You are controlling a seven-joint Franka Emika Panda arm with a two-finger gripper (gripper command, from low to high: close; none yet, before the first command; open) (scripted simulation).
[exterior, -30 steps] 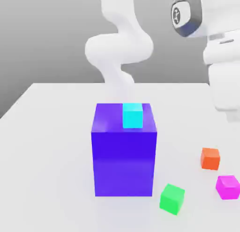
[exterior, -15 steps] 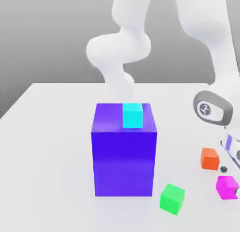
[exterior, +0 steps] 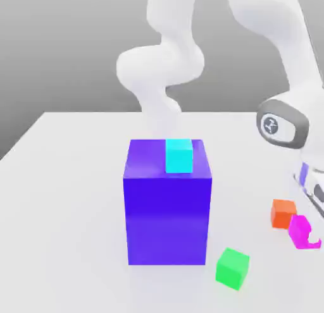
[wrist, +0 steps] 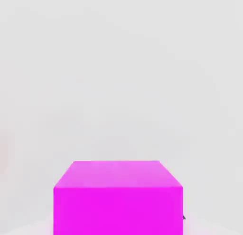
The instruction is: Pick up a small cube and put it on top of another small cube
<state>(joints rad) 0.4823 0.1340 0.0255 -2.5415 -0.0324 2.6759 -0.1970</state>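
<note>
Pink cube (exterior: 299, 230): clamped between my fingers, near the table's (exterior: 69, 191) edge at the exterior view's right, beside the orange cube (exterior: 283, 213).
Gripper (exterior: 310, 237): mine, closed narrow on the pink cube.
Green cube (exterior: 232, 268): near the front edge.
Blue block (exterior: 167, 217): mid-table, carrying a cyan cube (exterior: 178, 155).
</note>
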